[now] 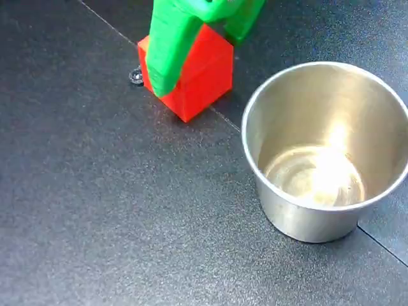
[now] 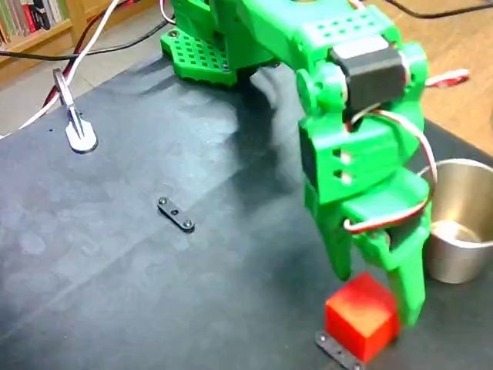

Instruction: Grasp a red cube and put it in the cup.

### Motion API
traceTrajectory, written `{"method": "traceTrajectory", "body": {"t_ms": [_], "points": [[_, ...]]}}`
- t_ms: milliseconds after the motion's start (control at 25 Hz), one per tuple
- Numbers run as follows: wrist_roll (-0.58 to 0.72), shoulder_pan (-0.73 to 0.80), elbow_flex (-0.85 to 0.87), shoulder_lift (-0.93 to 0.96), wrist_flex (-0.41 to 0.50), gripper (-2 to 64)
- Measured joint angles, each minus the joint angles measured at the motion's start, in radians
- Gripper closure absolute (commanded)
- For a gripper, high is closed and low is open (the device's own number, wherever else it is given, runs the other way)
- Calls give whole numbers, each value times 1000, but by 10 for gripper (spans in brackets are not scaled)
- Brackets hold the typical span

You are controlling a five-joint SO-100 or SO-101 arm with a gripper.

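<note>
up close in a fixed view, the red cube (image 1: 199,70) sits on the dark desk (image 1: 83,210), with the green hand (image 1: 201,51) straddling it: one finger (image 1: 167,48) lies across its near face and the other shows behind its far top corner, so the fingers look closed on the cube. the cup (image 1: 319,217) stands upright just to the right, apart from the cube, its shiny inside bare. the end of a small black strip shows by the cube's left edge.

in a fixed view from farther off, the green arm (image 2: 362,131) reaches down over the cube (image 2: 360,316), fingers on either side of it. the cup (image 2: 454,262) stands near, at the right edge. a small black strip (image 2: 176,213) lies well apart on the desk (image 2: 115,293); another strip (image 2: 339,351) lies at the cube's base.
</note>
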State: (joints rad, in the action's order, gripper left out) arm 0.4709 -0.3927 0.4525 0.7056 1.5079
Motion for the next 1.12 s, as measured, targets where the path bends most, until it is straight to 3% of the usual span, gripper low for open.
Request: {"method": "traceTrajectory", "body": {"t_ms": [760,840,1120], "points": [[6,-49,0,-49,0,356],[6,-49,0,-49,0,386],[2,-46,0,-49,0,592]]}}
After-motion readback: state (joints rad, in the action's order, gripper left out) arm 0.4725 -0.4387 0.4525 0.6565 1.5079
